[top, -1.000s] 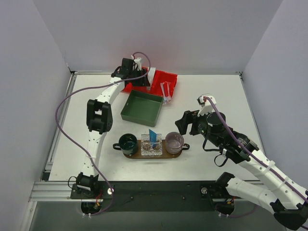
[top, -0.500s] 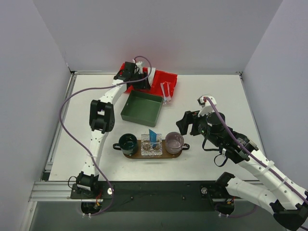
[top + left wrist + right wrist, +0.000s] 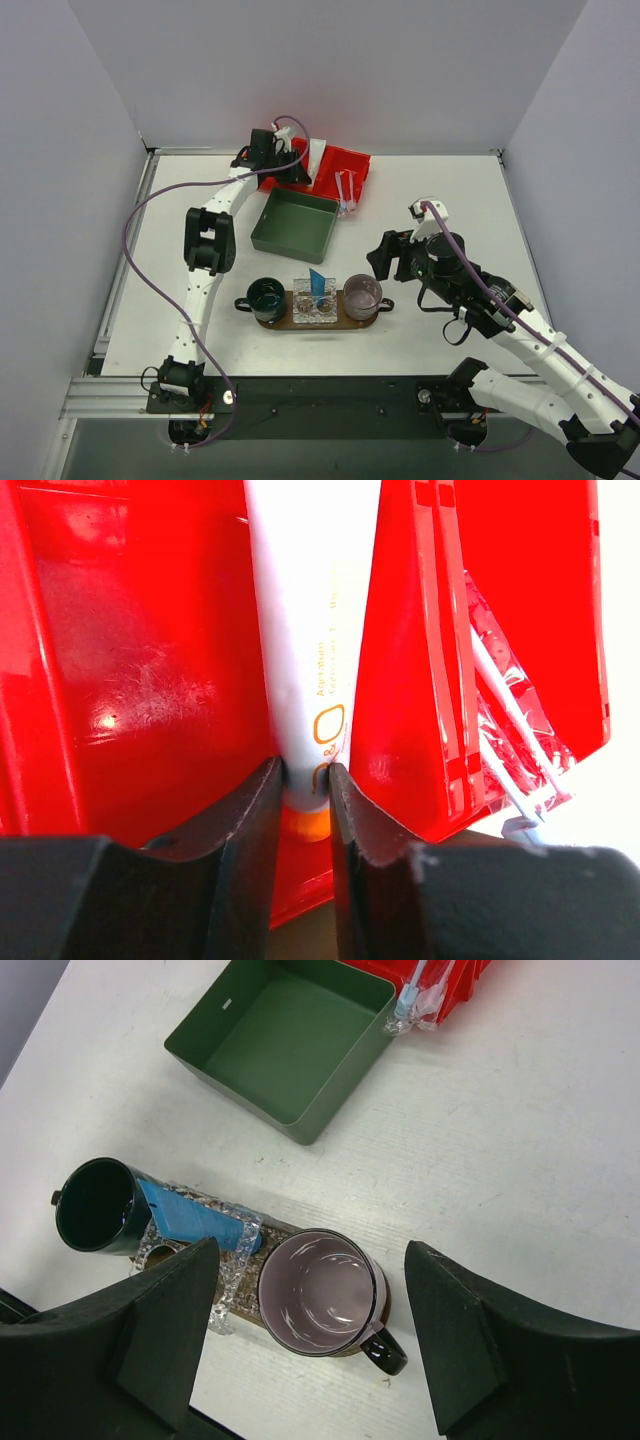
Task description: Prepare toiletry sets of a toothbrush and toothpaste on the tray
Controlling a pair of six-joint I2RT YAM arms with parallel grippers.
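The step in hand is judged to be the pick-up of the second toothpaste. The white tube (image 3: pixel 305 630) is pinched near its orange-capped end between the fingers (image 3: pixel 255 815) of the left gripper (image 3: pixel 303 775), which are pressed against it on both sides. The tube is inside the red bin (image 3: pixel 130 660) at the far side of the bench (image 3: pixel 430 190), beside a divider; whether it is already off the bin floor cannot be told from this close view. The toothbrushes (image 3: pixel 510 730), in a clear wrapper, are seen in the neighbouring compartment, untouched. The tray (image 3: pixel 343 322) is set near the front of the bench, with the blue tube (image 3: pixel 195 1220) leaned in a clear holder (image 3: pixel 235 1265) between a dark mug (image 3: pixel 95 1205) and a pink mug (image 3: pixel 325 1295). The right gripper (image 3: pixel 310 1255) is held spread above the pink mug, with nothing in it. For the next move, the white tube would have to be lifted clear of the divider, carried over the green box (image 3: pixel 295 222) and lowered onto the tray; a firm hold would be needed, since the soft tube may slip.
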